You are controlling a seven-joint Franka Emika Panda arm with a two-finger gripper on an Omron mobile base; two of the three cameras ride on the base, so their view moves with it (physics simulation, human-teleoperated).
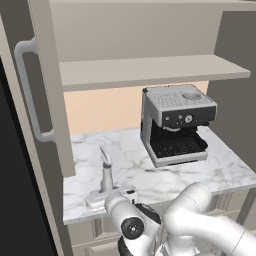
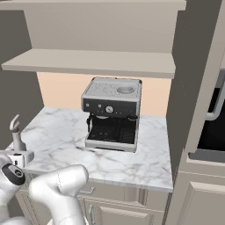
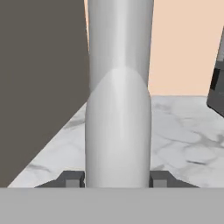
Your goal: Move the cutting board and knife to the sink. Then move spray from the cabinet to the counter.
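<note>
My pincer (image 3: 117, 179) grips the spray (image 1: 106, 172) upright, its long axis vertical, nozzle tipped toward 11 o'clock. It stands over the marble surface (image 1: 220, 170), with the coffee machine (image 1: 176, 122) at 2 o'clock.

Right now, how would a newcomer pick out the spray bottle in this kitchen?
On the white marble counter, look left of the silver espresso machine, near the front edge beside the open cabinet door. The small pale grey spray bottle stands upright between the robot's hand, slim beside the boxy machine.
</note>
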